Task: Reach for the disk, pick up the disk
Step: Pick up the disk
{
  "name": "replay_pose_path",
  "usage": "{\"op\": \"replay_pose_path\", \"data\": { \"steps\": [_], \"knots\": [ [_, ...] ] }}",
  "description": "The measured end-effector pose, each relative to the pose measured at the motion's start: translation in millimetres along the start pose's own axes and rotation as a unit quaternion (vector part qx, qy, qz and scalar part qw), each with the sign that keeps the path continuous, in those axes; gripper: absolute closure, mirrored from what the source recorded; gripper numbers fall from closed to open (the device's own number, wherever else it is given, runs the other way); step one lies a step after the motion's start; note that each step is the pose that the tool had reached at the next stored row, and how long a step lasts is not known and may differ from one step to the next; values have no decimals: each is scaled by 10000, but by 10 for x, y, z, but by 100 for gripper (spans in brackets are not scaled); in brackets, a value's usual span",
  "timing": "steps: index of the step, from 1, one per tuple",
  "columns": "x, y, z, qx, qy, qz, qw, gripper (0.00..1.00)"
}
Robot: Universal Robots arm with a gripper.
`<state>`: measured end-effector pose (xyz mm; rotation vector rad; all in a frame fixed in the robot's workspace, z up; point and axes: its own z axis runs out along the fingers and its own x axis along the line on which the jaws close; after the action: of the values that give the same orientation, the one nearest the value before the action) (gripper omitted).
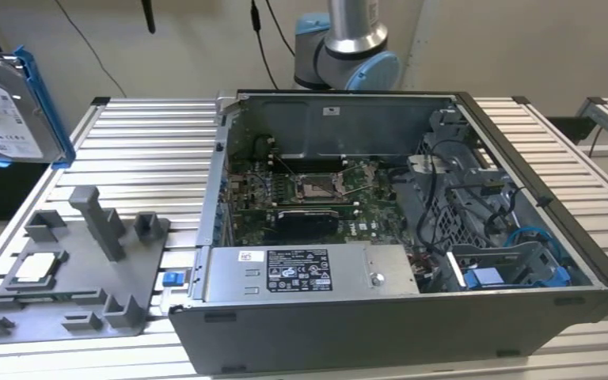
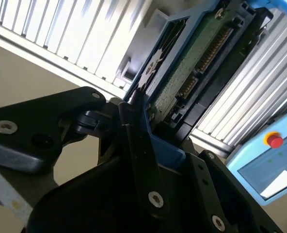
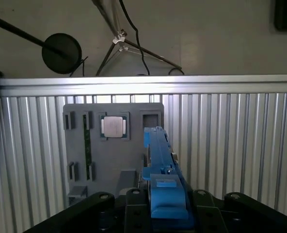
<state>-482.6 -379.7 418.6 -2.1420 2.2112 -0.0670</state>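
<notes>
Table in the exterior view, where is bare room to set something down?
Bare ribbed table between the grey fixture and the far edge, beside the computer case; also a strip on the exterior view's right. Crowded inside the case.

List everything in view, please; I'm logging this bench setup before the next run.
disk: one, silver in blue carrier, held upright at the exterior view's left
computer case: one, grey, open, mid-table
fixture: one, grey, beside the case on the exterior view's left
processor chip: one, silver, on the fixture
table: one, silver slats, under case and fixture
arm: one, silver and blue, behind the case
gripper: one, black, shut on the disk
</notes>
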Motion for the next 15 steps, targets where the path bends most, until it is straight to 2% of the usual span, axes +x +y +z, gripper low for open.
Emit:
{"op": "replay_pose_path", "data": {
  "steps": [2, 5, 7, 15],
  "knots": [
    [-1, 5, -19, 43, -3, -12, 10000, 100],
    [-1, 11, -53, 153, -7, -29, 9999, 100],
    [0, 13, -93, 190, -11, -31, 9998, 100],
    [-5, 0, -435, 193, -11, -31, 9998, 100]
  ]
}}
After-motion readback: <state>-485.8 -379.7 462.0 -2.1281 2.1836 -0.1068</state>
